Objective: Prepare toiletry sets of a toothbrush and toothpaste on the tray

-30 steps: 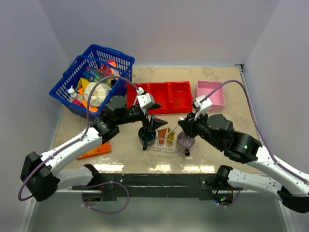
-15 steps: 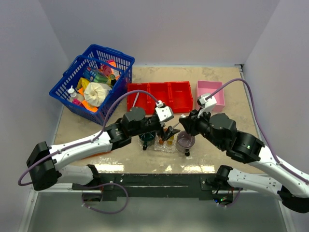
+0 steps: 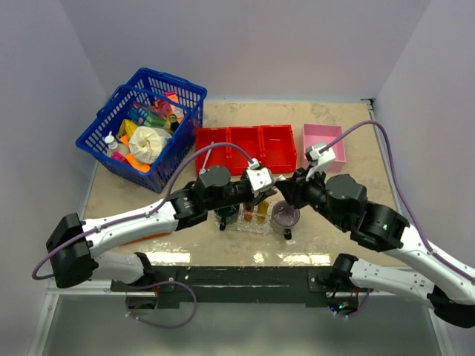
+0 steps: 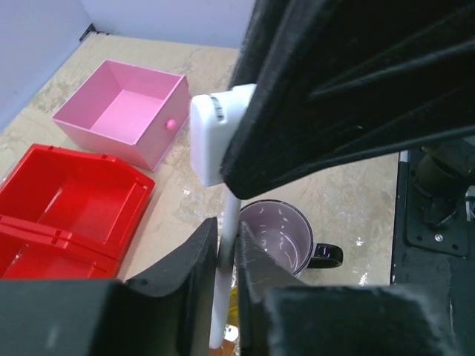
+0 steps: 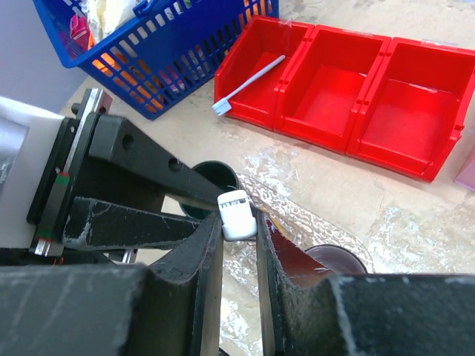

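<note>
hovering over the clear tray point(image 3: 245, 225), where two orange tubes point(image 3: 249, 216) sit, both arms meet. left wrist: the left gripper point(image 4: 226, 226) pinches a white toothbrush point(image 4: 214, 141) by its stem, above a purple mug point(image 4: 276, 237). right wrist: the right gripper point(image 5: 237, 221) clamps the brush's head; tugging while both hold could snap or fling it.
</note>
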Robot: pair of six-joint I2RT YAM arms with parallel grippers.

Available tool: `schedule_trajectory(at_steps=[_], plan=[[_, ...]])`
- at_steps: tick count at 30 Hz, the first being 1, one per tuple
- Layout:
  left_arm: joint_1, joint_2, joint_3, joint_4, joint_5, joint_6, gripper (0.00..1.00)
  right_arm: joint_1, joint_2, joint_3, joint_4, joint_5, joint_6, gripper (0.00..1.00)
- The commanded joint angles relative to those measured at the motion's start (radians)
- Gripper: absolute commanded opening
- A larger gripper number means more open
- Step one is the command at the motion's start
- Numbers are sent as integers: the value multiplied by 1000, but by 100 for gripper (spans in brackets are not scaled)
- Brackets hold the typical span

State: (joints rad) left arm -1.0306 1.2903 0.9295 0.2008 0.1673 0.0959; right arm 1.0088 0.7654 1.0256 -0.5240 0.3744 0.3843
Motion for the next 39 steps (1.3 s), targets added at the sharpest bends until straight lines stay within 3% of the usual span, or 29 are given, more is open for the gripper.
schedule_trajectory(at_steps=[1, 2, 4, 5, 8, 11, 15, 18, 25, 29, 39], plan=[[-5, -3, 29, 52, 37, 19, 13, 4, -3, 53, -7, -17, -4, 0], [-6, -5, 28, 49, 52, 16, 13, 4, -3, 56, -4, -22, -4, 0], [-8, -6, 28, 42, 66, 7, 28, 4, 0, 59, 4, -55, -27, 0], [-9, -9, 28, 35, 64, -7, 52, 4, 3, 65, 2, -64, -39, 0], [-6, -49, 8, 28, 63, -30, 83, 4, 17, 103, -34, -77, -90, 0], [4, -115, -20, 6, 67, -42, 92, 4, 29, 163, -82, -94, -146, 0], [91, -201, -23, -90, 188, -70, 94, 5, 48, 211, -125, -153, -231, 0], [252, -255, -40, -130, 294, -88, 94, 4, 87, 231, -162, -231, -277, 0], [561, -267, 9, -248, 138, -142, 97, 17, 176, 220, -116, -327, -344, 0], [624, -267, -49, -216, -30, -130, 97, 74, 232, 263, -113, -318, -378, 0], [649, -269, -87, -184, -54, -130, 97, 206, 380, 315, -171, -160, -495, 0]])
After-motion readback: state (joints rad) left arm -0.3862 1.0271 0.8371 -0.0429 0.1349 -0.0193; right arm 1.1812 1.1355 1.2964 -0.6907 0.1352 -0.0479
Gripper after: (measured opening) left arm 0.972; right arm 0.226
